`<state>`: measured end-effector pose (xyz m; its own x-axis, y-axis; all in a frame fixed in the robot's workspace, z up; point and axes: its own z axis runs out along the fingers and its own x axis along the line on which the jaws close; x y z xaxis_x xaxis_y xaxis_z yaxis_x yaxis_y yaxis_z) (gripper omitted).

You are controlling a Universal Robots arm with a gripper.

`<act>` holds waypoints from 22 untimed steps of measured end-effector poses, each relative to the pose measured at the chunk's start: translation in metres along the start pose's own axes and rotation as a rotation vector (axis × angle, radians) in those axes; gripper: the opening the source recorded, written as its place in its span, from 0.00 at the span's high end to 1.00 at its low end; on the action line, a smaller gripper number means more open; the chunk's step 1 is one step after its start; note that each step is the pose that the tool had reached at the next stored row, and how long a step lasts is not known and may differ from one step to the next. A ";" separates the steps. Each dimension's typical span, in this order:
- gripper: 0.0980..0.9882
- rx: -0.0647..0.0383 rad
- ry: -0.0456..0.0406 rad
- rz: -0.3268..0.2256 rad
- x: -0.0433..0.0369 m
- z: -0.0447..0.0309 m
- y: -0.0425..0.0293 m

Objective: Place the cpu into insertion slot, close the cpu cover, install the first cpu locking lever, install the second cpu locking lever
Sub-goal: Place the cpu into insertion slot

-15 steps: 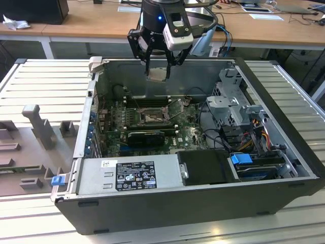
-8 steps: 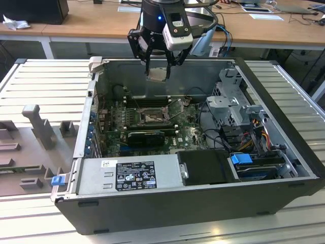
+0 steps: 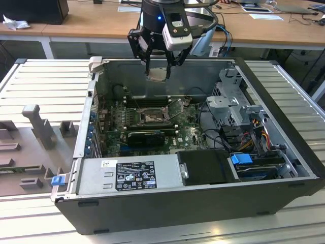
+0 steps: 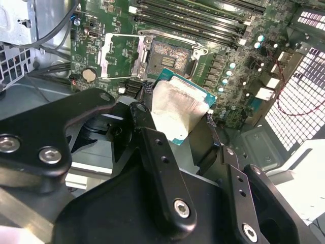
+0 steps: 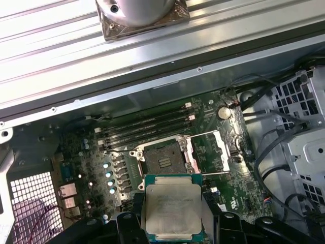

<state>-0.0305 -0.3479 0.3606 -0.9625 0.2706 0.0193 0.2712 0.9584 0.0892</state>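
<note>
Grey counter (image 3: 40, 76) held an open computer case (image 3: 203, 203). Over it, the end effector (image 3: 158, 71) pinched the cpu (image 5: 172, 208) flat, likely to match the bare insertion slot (image 5: 162, 160), whose cpu cover (image 4: 107, 53) was flipped open.

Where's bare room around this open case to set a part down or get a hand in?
Bare: ribbed table on the exterior view's right of the case, and the strip beyond the grey fixtures on its left. Inside, crowded: drive cage, cables, power supply. The end effector holding the cpu hangs above the open case.
</note>
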 end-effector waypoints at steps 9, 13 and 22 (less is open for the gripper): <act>0.52 0.000 -0.0010 0.011 0.0000 0.0002 0.0000; 0.52 0.000 -0.0015 0.017 0.0000 0.0004 0.0000; 0.52 -0.001 -0.0028 0.032 0.0000 0.0006 -0.0001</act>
<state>-0.0305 -0.3479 0.3600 -0.9534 0.3011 0.0193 0.3016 0.9493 0.0891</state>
